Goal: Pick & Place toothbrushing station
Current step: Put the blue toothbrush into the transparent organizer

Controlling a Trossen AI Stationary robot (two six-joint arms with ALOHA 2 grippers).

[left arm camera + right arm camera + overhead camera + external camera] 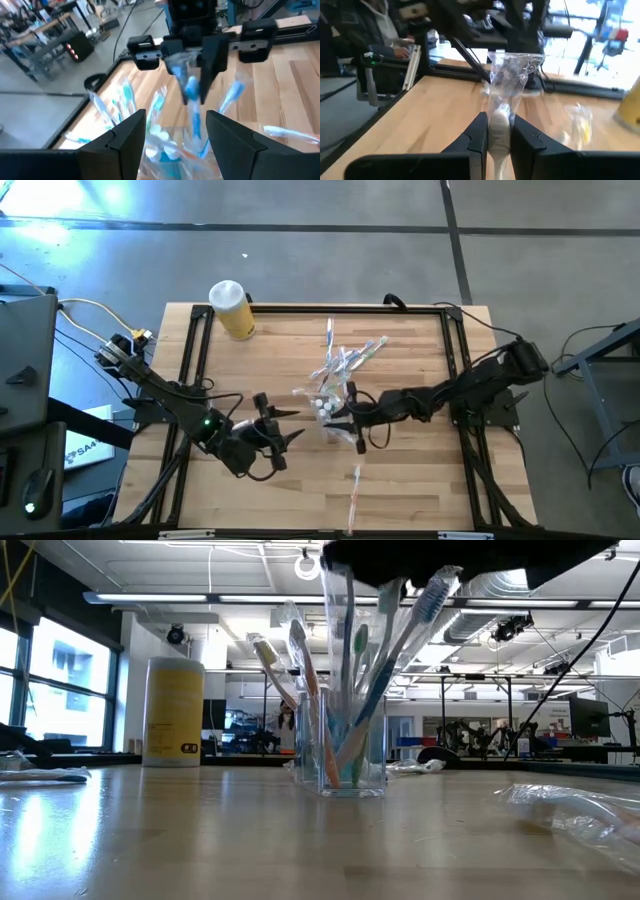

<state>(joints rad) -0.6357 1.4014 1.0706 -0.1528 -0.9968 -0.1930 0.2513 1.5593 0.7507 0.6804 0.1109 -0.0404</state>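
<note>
The clear cup (352,755) stands on the table's middle, with several pale toothbrushes (347,363) leaning out of it toward the far edge. My right gripper (347,420) reaches in from the table's right, just above the cup, and is shut on a toothbrush in a crinkled clear wrapper (512,75). My left gripper (283,425) hovers open a little to the cup's left. Its fingers (130,137) point at the cup and touch nothing. In the low view my right gripper (450,555) shows dark above the cup's brushes. My right gripper pinches the wrapped toothbrush near its head between its two fingers. The fingers come about level from the table's right and lie across the brush. Its wrapped end sticks up above the fingertips, clear of the table, above the cup. Whether it touches the other brushes I cannot tell.
A yellow bottle (232,310) with a white cap stands at the far left of the table. One wrapped toothbrush (354,490) lies near the front edge. Its clear wrapper (580,810) lies on the wood close to the low camera. A black frame (300,308) edges the table.
</note>
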